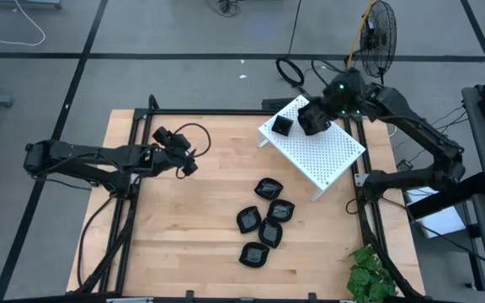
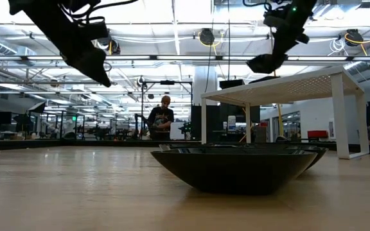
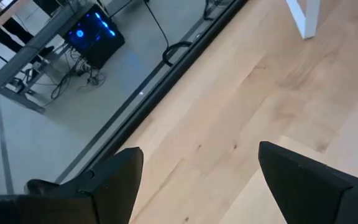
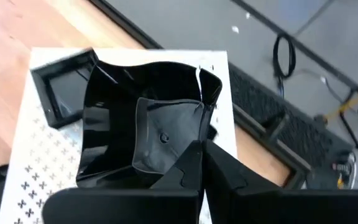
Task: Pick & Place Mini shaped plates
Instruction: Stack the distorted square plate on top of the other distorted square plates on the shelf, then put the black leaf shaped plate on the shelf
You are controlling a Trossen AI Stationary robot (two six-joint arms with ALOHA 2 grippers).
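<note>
Glossy black plate (image 4: 143,118), wavy-rimmed, pinched in right hand (image 4: 201,152) over perforated white rack (image 1: 318,151); left hand (image 3: 197,180) spread empty

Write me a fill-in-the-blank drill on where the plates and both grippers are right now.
1. The right gripper is shut on a black ____, held above the white rack.
2. One small square plate already sits on the ____.
3. The group of plates on the wooden table numbers ____.
4. The left gripper hangs over the table, open and ____.

Missing words: plate; rack; five; empty
</note>
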